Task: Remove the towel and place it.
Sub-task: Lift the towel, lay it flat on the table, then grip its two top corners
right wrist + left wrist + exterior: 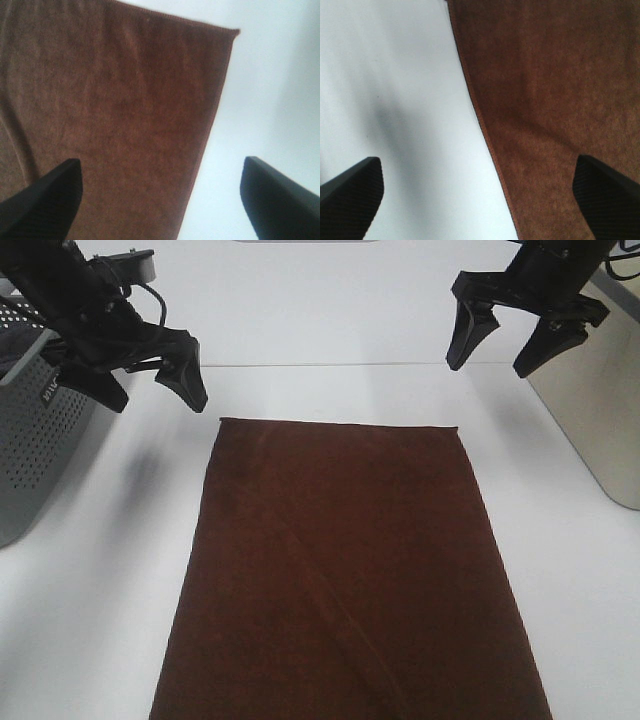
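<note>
The large maroon plush towel was seen spread flat on the white desk. Its long sides ran away from the high camera and its near end was cut off by the frame. A faint diagonal crease was visible across the cloth, and stitched hems were seen along its edges.

The left gripper was held above the desk just beyond the towel's far left corner. Its black fingers were spread apart with nothing between them. In the left wrist view the towel's left hem was seen running below the gap between the fingers, untouched.

The right gripper was held above and beyond the far right corner, its fingers likewise wide apart and empty. That corner was shown lying flat on the desk in the right wrist view.

A grey perforated plastic basket was seen at the left edge of the desk, apart from the towel and partly hidden by the left arm. A pale smooth-sided object was seen at the right edge, well apart from the towel.
</note>
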Tool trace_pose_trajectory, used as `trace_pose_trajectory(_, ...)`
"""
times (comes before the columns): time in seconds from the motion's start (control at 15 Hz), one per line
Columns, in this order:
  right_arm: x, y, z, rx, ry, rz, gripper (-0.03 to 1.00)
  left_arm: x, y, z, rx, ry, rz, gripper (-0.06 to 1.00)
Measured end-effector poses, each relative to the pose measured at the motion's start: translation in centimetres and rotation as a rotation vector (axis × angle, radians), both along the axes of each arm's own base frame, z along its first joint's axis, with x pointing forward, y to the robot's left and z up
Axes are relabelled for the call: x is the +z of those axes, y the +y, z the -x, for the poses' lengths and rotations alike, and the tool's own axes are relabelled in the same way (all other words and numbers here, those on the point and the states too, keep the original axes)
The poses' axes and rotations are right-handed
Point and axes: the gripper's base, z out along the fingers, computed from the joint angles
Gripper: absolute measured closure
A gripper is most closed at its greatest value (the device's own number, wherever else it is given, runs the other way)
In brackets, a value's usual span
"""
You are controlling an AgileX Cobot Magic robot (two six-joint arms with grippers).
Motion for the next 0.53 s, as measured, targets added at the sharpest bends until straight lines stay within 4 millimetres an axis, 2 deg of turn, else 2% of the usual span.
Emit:
trace_pose_trajectory(0.33,-4.3,0.1,-3.0,-0.005,0.033,0.046,0.14,-3.8,-0.4,-1.8,0.004,0.024,0.01,0.0)
trace_pose_trajectory(0.53,-6.5,0.2,-4.7,-0.012,0.02,0.051,0.14,-5.0,-0.9,-3.7,0.02,-0.01,0.033,0.0)
